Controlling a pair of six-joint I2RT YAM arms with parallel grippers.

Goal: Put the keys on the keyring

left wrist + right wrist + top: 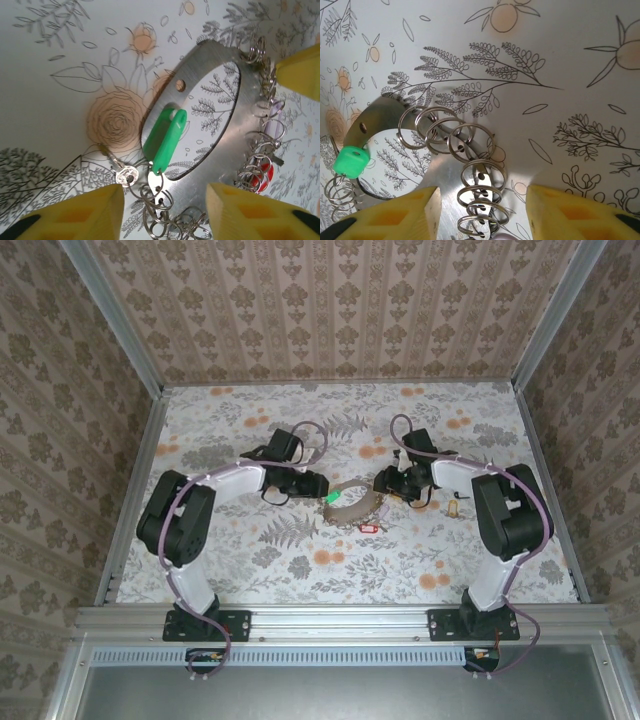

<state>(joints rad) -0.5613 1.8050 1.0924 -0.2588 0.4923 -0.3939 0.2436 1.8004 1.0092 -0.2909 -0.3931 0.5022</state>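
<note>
You are at the grasping step. Both claws hang low over the keyring [350, 502], which lies flat on the table [250, 550] at the centre of the top view, directly between them.

Your left claw [165, 215] has its yellow fingers apart. They straddle the lower rim of the keyring's flat metal band and a cluster of small split rings [159, 200], and nothing looks pinched. Your right claw [482, 215] is also apart, with the band and a row of split rings between its fingers.

In the left wrist view, the green key [165, 140] lies across the hoop's opening. A small silver key [117, 167] sits to its lower left, and the red key [262, 175] is at the band's right edge.

Next, I judge you should pin the band with one claw. Then take a key with the other and feed it on. The rings are thin and may slide, so line up carefully.

No brand, label or writing can be read.
</note>
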